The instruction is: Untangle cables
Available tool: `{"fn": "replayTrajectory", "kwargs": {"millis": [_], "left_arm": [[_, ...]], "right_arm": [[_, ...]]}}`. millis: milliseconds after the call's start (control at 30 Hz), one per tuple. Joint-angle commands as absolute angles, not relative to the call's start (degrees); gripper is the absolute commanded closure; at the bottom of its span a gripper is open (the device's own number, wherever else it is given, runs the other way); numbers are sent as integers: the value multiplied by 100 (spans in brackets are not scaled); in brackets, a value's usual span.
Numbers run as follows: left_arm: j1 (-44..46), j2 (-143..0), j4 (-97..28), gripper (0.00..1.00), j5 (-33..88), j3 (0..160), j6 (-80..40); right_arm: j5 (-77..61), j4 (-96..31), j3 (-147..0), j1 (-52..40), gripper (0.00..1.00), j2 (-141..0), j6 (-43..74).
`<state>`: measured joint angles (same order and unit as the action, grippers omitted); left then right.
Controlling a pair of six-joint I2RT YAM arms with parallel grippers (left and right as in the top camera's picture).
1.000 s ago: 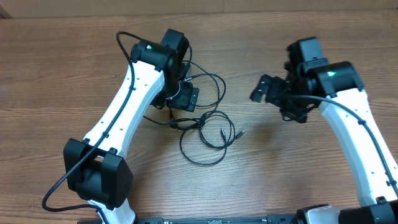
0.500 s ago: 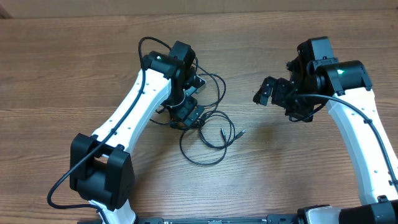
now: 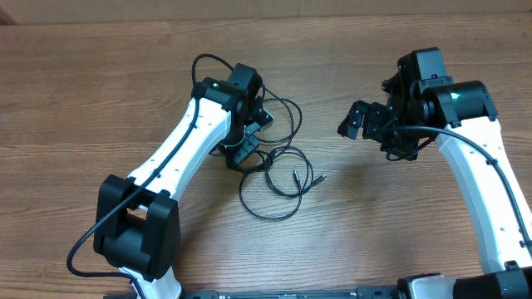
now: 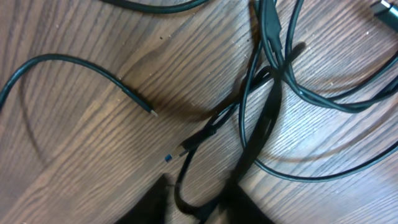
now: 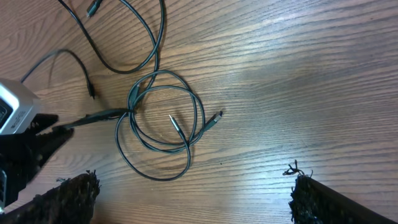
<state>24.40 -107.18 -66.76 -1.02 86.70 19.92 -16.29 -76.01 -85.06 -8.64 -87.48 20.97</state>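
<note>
Wood-grain table (image 3: 83, 100), left gripper (image 4: 198, 208) closing on cables (image 4: 264, 124), right gripper (image 5: 191, 180) spread wide

Here's the tally: one brown wood-grain tabletop (image 3: 75, 108), two white-and-black robot arms (image 3: 179, 154), two black end effectors (left end effector (image 3: 245, 154), right end effector (image 3: 371, 133)), one tangle of thin black cables (image 5: 132, 111). Can't tell how many cords; four loose ends (image 5: 216, 117) show.

No text, label, brand or number can be read on the cables (image 5: 130, 107) or table (image 3: 374, 241).
</note>
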Motion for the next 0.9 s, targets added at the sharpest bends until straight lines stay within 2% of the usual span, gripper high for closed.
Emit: {"fn": "replayTrajectory", "kwargs": {"millis": [0,33,233,467,533,667,800,867], "left_arm": [[2495,-10759,-6604,93,-143,8624,2001],[2495,-10759,-6569,96,-145,8624,1909],[2495,-10757,-6571,96,-143,8694,1225],[2495,-10748,-6912,96,-143,9459,255],[2495,-10746,-7046,96,-143,9765,-69],[2495,-10746,-7199,96,-97,10230,-390],[2495,-10746,-7181,96,550,10335,-384],[2495,-10746,-7177,96,856,10335,-381]], "right_arm": [[-1667,-7577,-8573,-856,0,-8606,2075],[-1669,-7575,-8556,-858,0,-8606,2075],[-1756,-7452,-8224,-862,0,-8606,2117],[-2646,-6573,-7310,-862,2,-8613,2115],[-2818,-6309,-7030,-880,9,-8615,2115],[-2884,-5782,-6464,-1020,34,-8617,2119],[-2882,-5367,-6125,-1308,44,-8617,2119],[-2882,-5153,-6049,-1507,45,-8617,2147]]}}
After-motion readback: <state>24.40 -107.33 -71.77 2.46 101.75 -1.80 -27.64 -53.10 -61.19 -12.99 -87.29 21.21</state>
